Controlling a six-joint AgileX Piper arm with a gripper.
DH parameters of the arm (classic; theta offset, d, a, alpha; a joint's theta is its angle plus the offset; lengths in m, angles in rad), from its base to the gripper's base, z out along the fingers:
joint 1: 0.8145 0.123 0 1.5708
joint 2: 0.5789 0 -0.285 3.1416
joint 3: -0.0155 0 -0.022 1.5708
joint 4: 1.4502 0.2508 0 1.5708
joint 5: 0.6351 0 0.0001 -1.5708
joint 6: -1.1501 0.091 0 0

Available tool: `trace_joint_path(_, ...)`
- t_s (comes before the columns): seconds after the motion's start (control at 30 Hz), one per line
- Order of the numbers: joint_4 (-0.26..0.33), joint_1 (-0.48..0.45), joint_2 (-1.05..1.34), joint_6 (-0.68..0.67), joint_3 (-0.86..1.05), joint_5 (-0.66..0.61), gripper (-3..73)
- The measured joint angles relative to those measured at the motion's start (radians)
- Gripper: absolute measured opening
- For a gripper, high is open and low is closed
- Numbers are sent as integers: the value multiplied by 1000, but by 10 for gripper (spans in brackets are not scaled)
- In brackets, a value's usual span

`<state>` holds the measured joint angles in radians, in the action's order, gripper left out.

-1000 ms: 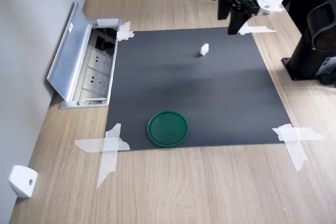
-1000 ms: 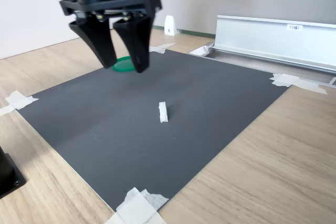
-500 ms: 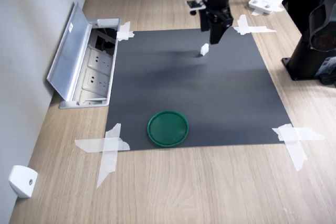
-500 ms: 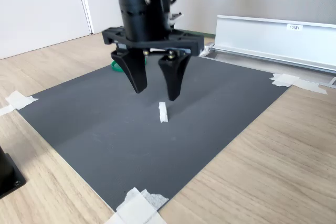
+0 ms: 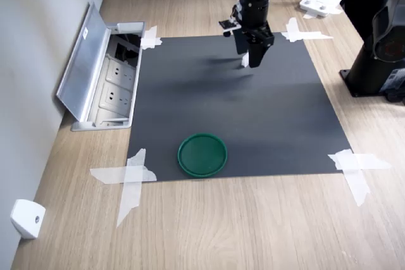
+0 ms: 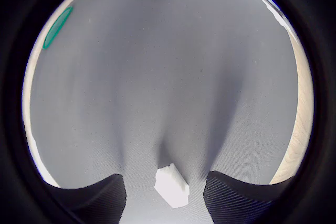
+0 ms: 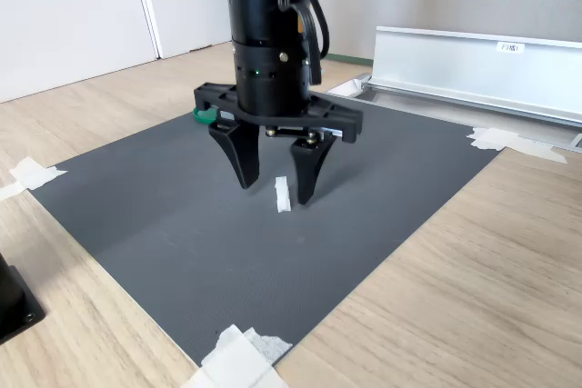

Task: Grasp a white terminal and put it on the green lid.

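Nothing is grasped yet: the white terminal [image 7: 283, 194] is straddled by wide-spread fingers [image 7: 306, 173]; the green lid [image 5: 202, 154], toward 7 o'clock in the first exterior view, is unreached

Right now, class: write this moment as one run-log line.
phase: pre-grasp | gripper: open, straddling white terminal | terminal: on black mat, not gripped | green lid: empty, apart

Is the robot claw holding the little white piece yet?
No, nothing is held. The open gripper straddles the terminal, which sits on the mat between its fingers, untouched.
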<state>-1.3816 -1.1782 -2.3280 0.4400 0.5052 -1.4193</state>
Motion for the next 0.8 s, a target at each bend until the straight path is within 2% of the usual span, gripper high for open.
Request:
trace_joint_path(0.1,-10,0,-8,0,0,3,618)
trace_joint_path(0.2,-27,0,-21,2,0,4,557)
trace_joint_path(0.33,-54,0,-31,8,-1,11,407)
trace_joint_path(0.57,-62,0,-36,11,-2,40,119)
trace_joint_path(0.63,-59,0,-36,9,-3,40,94)
trace_joint_path(0.8,-58,39,-12,-9,-3,19,94)
